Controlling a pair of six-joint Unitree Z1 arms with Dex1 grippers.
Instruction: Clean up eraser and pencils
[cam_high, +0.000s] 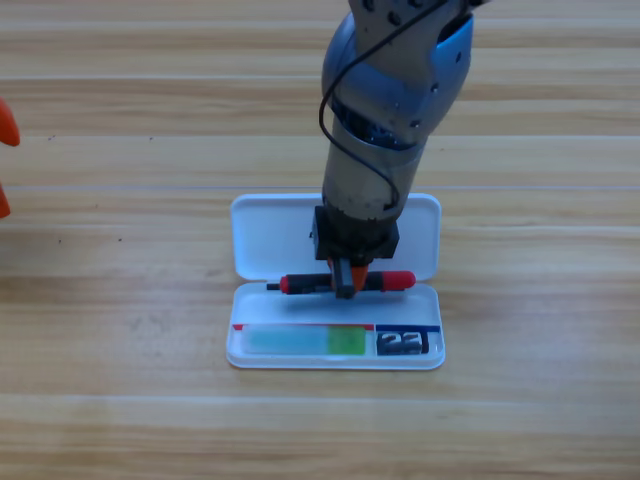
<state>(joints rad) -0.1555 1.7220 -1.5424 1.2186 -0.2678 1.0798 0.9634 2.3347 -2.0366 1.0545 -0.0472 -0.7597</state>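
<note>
Hovering over the open white plastic case (420, 225), the right pincer (345, 283) clamps the black red-ended pencil (392, 281) midway, level for lowering beside the light blue and green block (305, 341) and small black eraser (401, 343) below; left pincer (5, 160) waits far aside, jaw state unclear.

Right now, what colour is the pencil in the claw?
Black with red ends, held by the right claw; high view.

A white case (262, 240) lies open near the middle of the wooden desk (120, 400). Its lid lies flat on the far side, and its shallow tray sits on the near side, joined to the lid along a hinge running left to right
</note>
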